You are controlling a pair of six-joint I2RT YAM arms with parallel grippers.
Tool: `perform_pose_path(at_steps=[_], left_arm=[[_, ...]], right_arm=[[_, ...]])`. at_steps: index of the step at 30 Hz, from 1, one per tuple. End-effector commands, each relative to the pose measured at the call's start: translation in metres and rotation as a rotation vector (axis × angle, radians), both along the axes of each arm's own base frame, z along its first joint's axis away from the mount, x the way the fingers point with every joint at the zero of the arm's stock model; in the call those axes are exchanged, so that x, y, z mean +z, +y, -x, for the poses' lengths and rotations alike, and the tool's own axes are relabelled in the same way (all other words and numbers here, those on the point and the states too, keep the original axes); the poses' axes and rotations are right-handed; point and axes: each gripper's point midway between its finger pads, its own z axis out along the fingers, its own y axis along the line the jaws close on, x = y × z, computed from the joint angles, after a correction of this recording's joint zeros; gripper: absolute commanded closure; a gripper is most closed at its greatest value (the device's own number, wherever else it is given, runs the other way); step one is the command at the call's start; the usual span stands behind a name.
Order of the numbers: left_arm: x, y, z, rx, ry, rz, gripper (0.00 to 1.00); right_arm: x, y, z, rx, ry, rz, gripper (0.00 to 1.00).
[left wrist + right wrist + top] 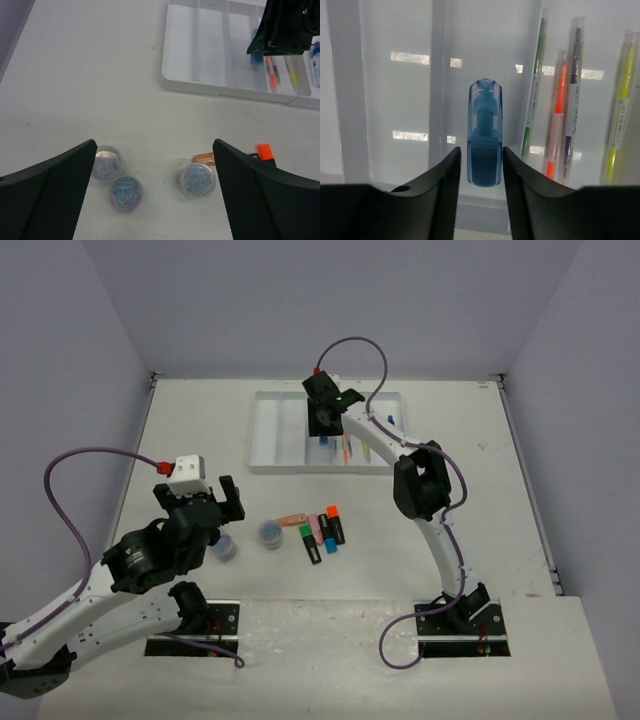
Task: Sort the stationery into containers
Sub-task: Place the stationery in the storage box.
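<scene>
My right gripper [481, 151] hangs open over the white tray [390, 100]. A blue correction tape lies in a middle compartment between its fingers, with a thin gap on each side. Thin pens, green [534, 85], orange [556, 115] and yellow [620, 105], lie in the compartments to the right. My left gripper [154, 150] is wide open above the table, with three clear tubs of blue clips [108, 162] [126, 192] [198, 180] below it. Several highlighters [322, 530] lie on the table in the top view.
A small blue-capped bottle [316, 60] sits in the tray's rightmost compartment. An orange correction tape lies just behind the right-hand tub. The tray's two left compartments [270, 430] hold nothing. The right arm [420, 485] reaches across the table's middle right.
</scene>
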Motion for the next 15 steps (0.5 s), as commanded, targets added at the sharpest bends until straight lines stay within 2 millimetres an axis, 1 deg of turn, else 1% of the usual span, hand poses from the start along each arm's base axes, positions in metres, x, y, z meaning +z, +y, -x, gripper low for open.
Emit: perform_pose_path(at_steps=[1,2,4,5,7,9,10,13,15], left_arm=[[0.004,-0.004,-0.005,-0.006,-0.017,0.007,0.0],[0.004,-0.005,-0.005,-0.007,-0.016,0.005,0.0],[0.004,-0.004,-0.005,-0.006,-0.018,0.005,0.0],[0.004,-0.004,-0.005,-0.005,-0.019,0.007,0.0],[0.006,-0.002,-0.005,0.005,-0.026,0.012,0.0],[0.009,0.002,-0.004,0.021,-0.038,0.023,0.0],[0.01,0.004,-0.004,0.028,-0.043,0.03,0.0],[0.016,0.011,-0.002,0.05,-0.067,0.055,0.0],[0.018,0.013,-0.001,0.056,-0.076,0.068,0.0]], right_arm=[[0.058,0.0,-0.011,-0.006,-0.115,-0.021,0.47],[0.065,-0.003,-0.007,-0.003,-0.12,-0.019,0.46],[0.088,-0.006,0.002,0.005,-0.149,-0.028,0.46],[0.079,-0.009,0.007,0.007,-0.13,-0.011,0.46],[0.085,-0.016,0.045,0.044,-0.109,0.012,0.5],[0.084,-0.011,0.093,0.149,-0.109,0.018,0.56],[0.081,-0.004,0.117,0.225,-0.113,0.016,0.59],[0.067,0.01,0.174,0.354,-0.095,0.021,0.62],[0.051,0.004,0.202,0.324,-0.027,0.005,0.65]])
